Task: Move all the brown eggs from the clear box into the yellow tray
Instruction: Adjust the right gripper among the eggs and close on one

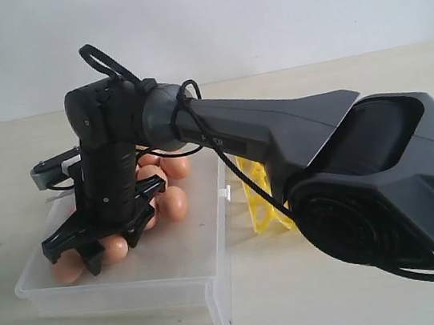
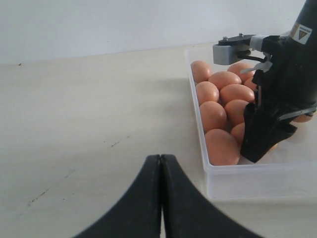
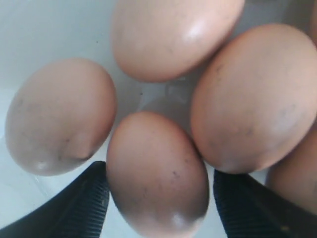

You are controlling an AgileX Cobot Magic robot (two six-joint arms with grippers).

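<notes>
Straddling one of the brown eggs (image 3: 158, 178) with jaws apart, the right gripper (image 1: 99, 244) grips nothing yet; many eggs lie in the clear box (image 1: 122, 293); the yellow tray (image 1: 261, 197) is mostly hidden, contents unknown; the left gripper (image 2: 161, 198) idles closed, empty.

Exterior view: bright, diffuse light, washed out, low contrast; pale wall (image 1: 260, 11) near overexposed. Faint soft-edged shadow on worktop (image 1: 302, 308) along clear box (image 1: 122, 293) front wall. Dark arm housing (image 1: 382, 188) close to lens, soft. Left wrist view: even light; left gripper (image 2: 160, 161) dark, blurred in foreground. Right wrist view: brown eggs (image 3: 158, 173) very close, slightly soft, small glare spots on shells.
</notes>
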